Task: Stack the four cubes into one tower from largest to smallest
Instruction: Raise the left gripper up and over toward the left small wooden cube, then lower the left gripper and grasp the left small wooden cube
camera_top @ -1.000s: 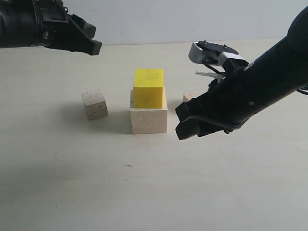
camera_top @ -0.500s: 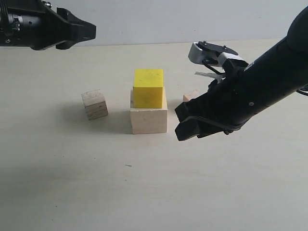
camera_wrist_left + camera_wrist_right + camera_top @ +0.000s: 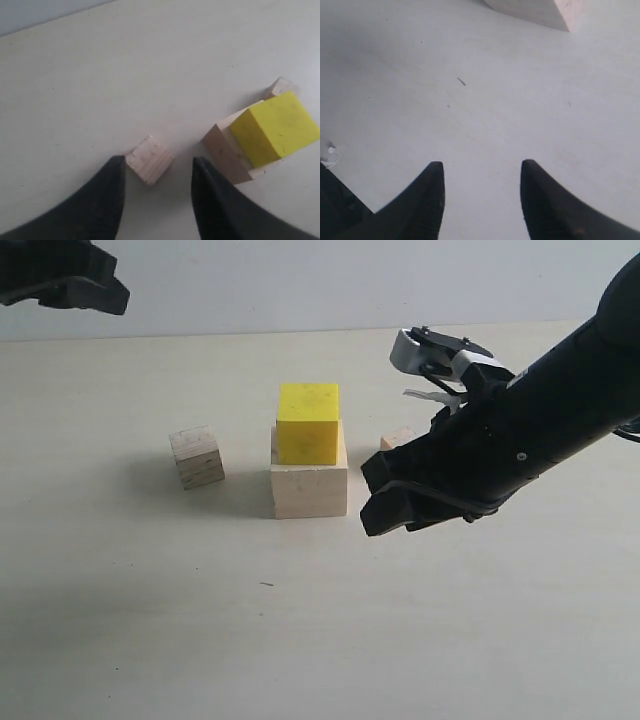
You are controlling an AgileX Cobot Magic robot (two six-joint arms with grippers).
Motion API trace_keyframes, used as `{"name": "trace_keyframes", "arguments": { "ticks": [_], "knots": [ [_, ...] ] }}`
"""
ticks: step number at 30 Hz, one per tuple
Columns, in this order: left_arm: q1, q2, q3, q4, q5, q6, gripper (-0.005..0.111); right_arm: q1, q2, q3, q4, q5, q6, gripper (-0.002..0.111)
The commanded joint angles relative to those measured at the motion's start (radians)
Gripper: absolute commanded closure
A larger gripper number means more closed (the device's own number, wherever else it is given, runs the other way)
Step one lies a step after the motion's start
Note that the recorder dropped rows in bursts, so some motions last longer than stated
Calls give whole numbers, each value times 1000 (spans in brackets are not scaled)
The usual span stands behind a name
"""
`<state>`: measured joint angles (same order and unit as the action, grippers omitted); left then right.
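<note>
Two cubes are stacked so far and two sit loose on the worktop (image 3: 300, 640). The big pale cube (image 3: 309, 492) is flat near the middle, and the yellow cube (image 3: 307, 425) is on top of it, looking a bit off-centre from where I watch. The plywood cube (image 3: 197, 457) stands on its own to the left of the stack, well apart from it and turned slightly. The little tan cube (image 3: 396, 439) is on the right, a bit further back than the stack. My right arm covers most of it, so only a corner shows.

Left claw (image 3: 158, 161) hangs up high at the far left of the exterior view, released, nothing in it. Its wrist view looks down on the plywood cube framed between the two fingers (image 3: 107, 200), with the stack off to one side.

Right claw (image 3: 482, 164) is just right of the pale cube in the exterior view, near it but not touching. Its fingers are spread wide with only bare worktop between them, so it's gripping nothing either.
</note>
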<state>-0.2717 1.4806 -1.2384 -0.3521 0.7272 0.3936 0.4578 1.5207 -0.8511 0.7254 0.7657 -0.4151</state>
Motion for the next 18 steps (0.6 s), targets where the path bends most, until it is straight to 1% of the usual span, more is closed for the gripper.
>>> {"name": "trace_keyframes", "arguments": {
  "ticks": [1,3,6,10,13,16,18],
  "knots": [
    [-31,101,-85,80,60,-35,54,-4,-9,-4,6,5,-3,62],
    [-40,167,-124,115,90,-35,52,-4,-9,-4,6,5,-3,62],
    [-53,256,-163,166,113,-41,51,-4,-9,-4,6,5,-3,62],
    [-64,350,-211,184,140,-141,51,-4,-9,-4,6,-1,-7,62],
    [-66,395,-240,259,147,-303,51,-4,-9,-4,6,-4,-9,62],
    [-66,423,-259,372,152,-558,51,-4,-9,-4,6,-4,-9,62],
    [-66,433,-266,398,168,-640,51,-4,-9,-4,6,-7,-9,62]
  ]
}}
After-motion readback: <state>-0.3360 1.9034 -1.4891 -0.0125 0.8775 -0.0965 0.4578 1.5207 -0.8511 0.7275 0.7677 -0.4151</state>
